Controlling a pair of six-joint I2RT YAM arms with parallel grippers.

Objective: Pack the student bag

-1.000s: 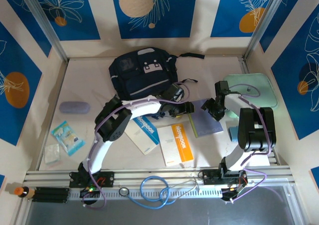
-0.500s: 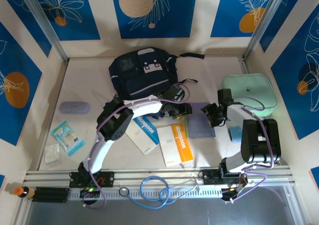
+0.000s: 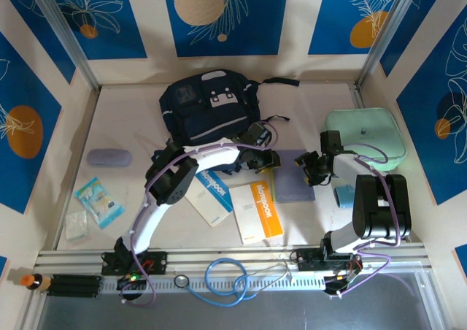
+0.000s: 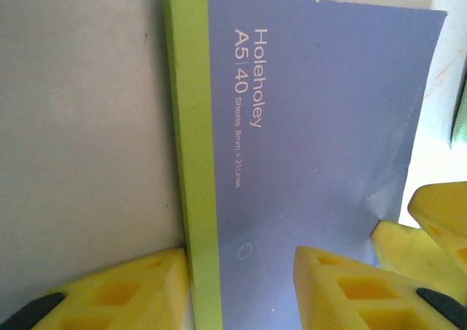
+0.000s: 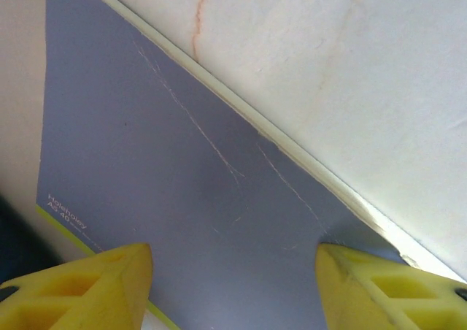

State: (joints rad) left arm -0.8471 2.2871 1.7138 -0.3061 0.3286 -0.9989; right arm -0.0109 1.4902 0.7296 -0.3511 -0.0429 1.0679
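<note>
The student bag (image 3: 210,111), dark navy with grey patches, lies at the back of the table. In front of it a purple notebook (image 3: 294,178) with a lime-green spine (image 4: 191,147) lies flat between my two grippers. My left gripper (image 3: 264,162) is at the notebook's spine end. Its jaws (image 4: 241,271) stand apart, one finger (image 4: 124,290) on the table against the spine and the other on the cover. My right gripper (image 3: 312,168) is at the notebook's opposite edge. It (image 5: 233,271) is open, with the purple cover (image 5: 182,162) spanning the gap.
A mint-green case (image 3: 365,131) sits at the right. An orange-and-white notebook (image 3: 255,210) and a blue-and-white one (image 3: 211,195) lie in front of the arms. A purple pouch (image 3: 108,157) and small packets (image 3: 96,200) lie at the left. A blue cable (image 3: 226,277) coils on the front rail.
The purple notebook has slid left and turned squarer, and the right gripper moved slightly left with it. The left jaws have narrowed around the spine.
</note>
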